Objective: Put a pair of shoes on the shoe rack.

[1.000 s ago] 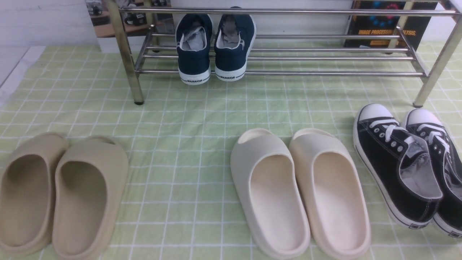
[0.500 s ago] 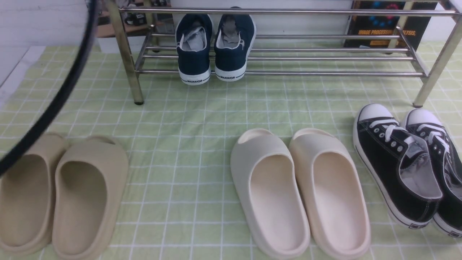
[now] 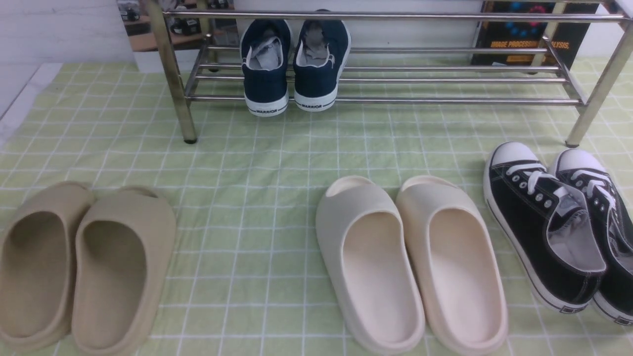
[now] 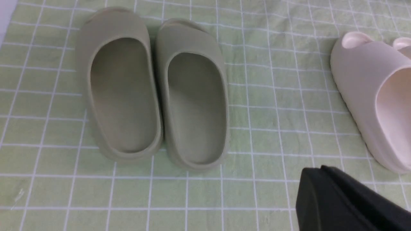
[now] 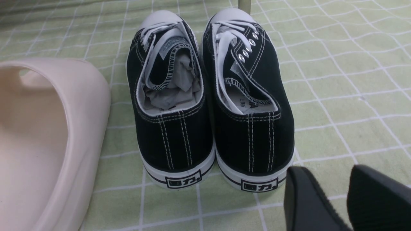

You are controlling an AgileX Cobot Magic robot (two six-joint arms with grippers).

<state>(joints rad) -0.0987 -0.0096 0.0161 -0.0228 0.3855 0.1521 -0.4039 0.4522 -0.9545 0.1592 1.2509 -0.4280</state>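
Already | we see navy shoes (image 3: 294,64) on shoe rack (image 3: 385,79), heels toward us, far ahead | left jaws clenched empty, right jaws parted.

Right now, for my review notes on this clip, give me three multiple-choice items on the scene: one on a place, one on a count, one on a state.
1. Where do the navy shoes stand?
A. On the lower shelf of the shoe rack
B. On the cloth beside the beige slides
C. On the rack's top bar

2. How many pairs of footwear lie on the green checked cloth, off the rack?
A. One
B. Two
C. Three

3. How is the right gripper?
A. Shut on a black sneaker
B. Open, holding nothing
C. Shut on a cream slide

Answers:
1 A: both heels rest on the lower bars, side by side.
2 C: beige slides, cream slides, black sneakers.
3 B: a gap shows between its fingers, which are behind the sneakers' heels.
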